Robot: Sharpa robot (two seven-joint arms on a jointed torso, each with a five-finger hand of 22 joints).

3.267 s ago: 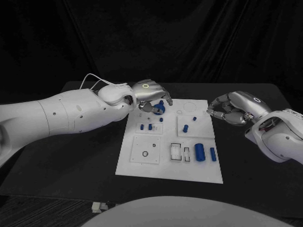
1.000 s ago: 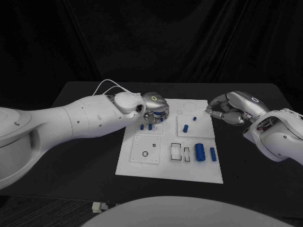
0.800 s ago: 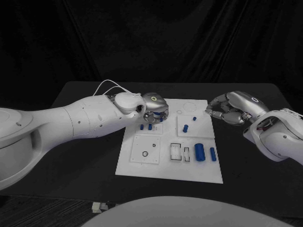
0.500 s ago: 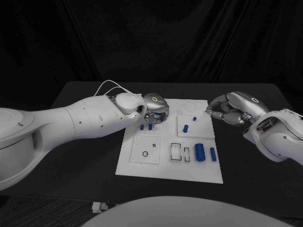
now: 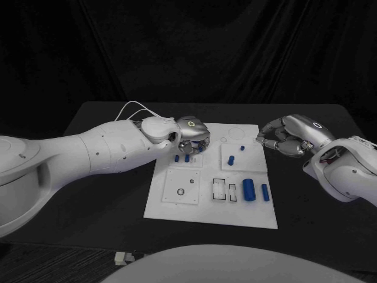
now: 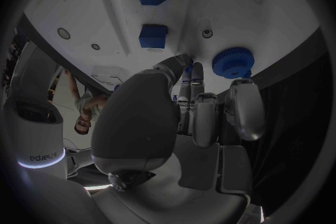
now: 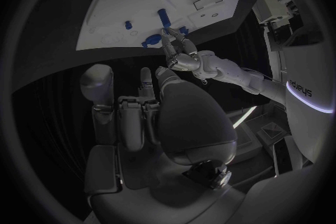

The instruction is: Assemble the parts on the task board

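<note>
- Black table [image 5: 95, 194] under dark curtains [image 5: 188, 53]; white task board [image 5: 207, 206] lies mid-table.
- Left hand [image 5: 188, 132], at the board's far left corner, closes beside a blue gear [image 6: 231, 62].
- Right hand [image 5: 286, 137], fingers curled in on nothing, hovers off the board's far right edge.

Lab, black-draped backdrop [image 5: 188, 47], black table [image 5: 95, 194]
</note>
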